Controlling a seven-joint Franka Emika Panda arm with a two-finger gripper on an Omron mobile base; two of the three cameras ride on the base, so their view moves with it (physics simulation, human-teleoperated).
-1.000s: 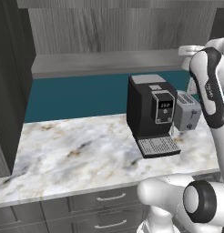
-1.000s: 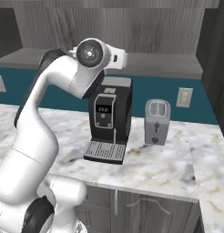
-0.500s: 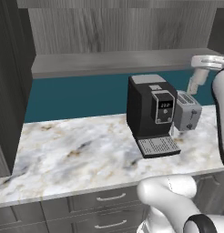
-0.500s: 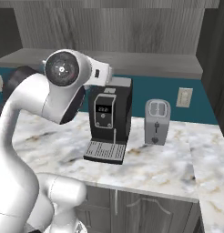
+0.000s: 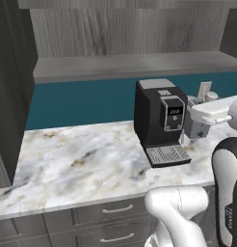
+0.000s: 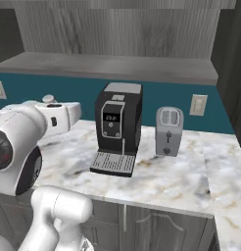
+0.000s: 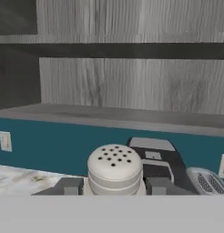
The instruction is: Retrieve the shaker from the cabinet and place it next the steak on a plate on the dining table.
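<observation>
Pincer: your pincer [image 7: 114, 186] has its two dark fingertips [image 7: 68, 185] pressed against either side of the shaker [image 7: 114, 170], holding it
Shaker: you see it sitting upright between the tips in the hand view, its pale rounded cap dotted with small holes facing you; in the right base view its cap [image 6: 48, 99] pokes up above the white hand
Cabinet: the grey wood-grain cabinet [image 7: 132, 82] lies ahead of and above your pincer, its flat shelf board [image 5: 135, 65] bare
Coffee machine: the black coffee machine [image 6: 117, 128] stands on the marble bench [image 5: 82, 166] just beyond and below your pincer
Toaster: the silver toaster [image 6: 169, 131] sits past the coffee machine, farther from your pincer, well apart from the shaker
Wall: a teal backsplash [image 7: 59, 148] runs behind, under the shelf
</observation>
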